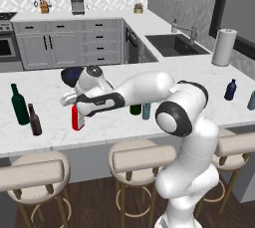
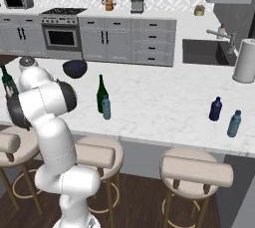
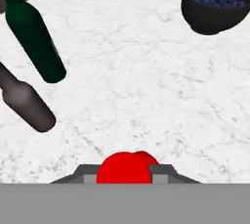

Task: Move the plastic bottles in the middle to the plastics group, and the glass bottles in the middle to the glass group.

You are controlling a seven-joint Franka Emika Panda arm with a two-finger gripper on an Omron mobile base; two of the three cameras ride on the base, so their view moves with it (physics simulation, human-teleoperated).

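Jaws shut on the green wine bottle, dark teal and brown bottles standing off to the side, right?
Not the green one. The hand view shows the jaws shut on the red bottle; in the left base view the green wine bottle stands untouched behind the arm. The dark teal bottle and brown bottle do stand to the side.

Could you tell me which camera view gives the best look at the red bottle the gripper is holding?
The left base view: the red bottle shows its body upright on the counter, right of the brown bottle. The hand view gives just its red top between the shut gripper fingers. In the right base view the arm hides it.
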